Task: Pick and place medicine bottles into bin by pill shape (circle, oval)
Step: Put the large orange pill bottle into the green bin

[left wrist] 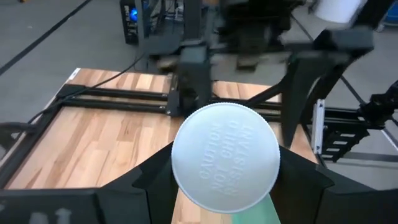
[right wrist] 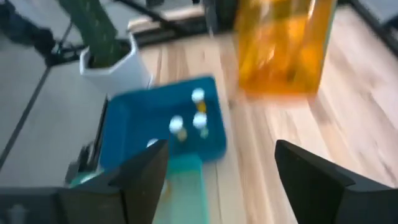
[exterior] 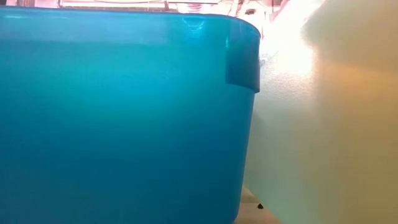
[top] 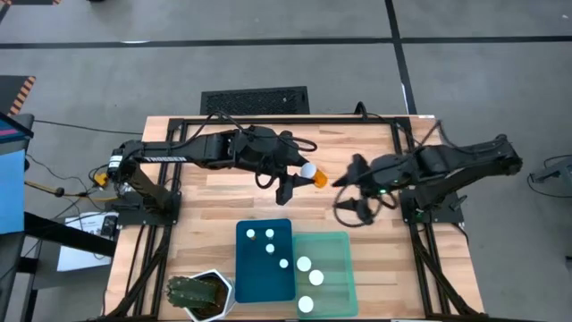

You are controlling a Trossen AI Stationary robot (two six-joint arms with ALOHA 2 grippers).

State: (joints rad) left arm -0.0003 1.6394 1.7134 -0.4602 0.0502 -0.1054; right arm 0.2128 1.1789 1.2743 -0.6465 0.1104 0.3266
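My left gripper (top: 300,170) is over the middle of the table, shut on an orange medicine bottle (top: 318,177) with a white cap (left wrist: 225,158). My right gripper (top: 341,199) is open and empty just to the bottle's right. Its wrist view shows the bottle's orange body (right wrist: 283,50) ahead of its spread fingers. The dark blue tray (top: 255,279) and the mint green tray (top: 338,246) stand side by side at the near edge. Several capped bottles stand in the blue tray and three in the green one. My left gripper pinches the bottle between its two fingers at the cap end (left wrist: 180,180), one finger on each side. The fingers come level from the table's left. The bottle lies roughly level, cap toward my wrist and orange body pointing at the right gripper, clear of the table.
A spiky green plant in a white hexagonal pot (top: 198,293) stands at the near left corner beside the blue tray. The low view is filled by the blue tray's wall (exterior: 118,118) and the green tray's wall (exterior: 323,124). Bare wood lies left and right of the trays.
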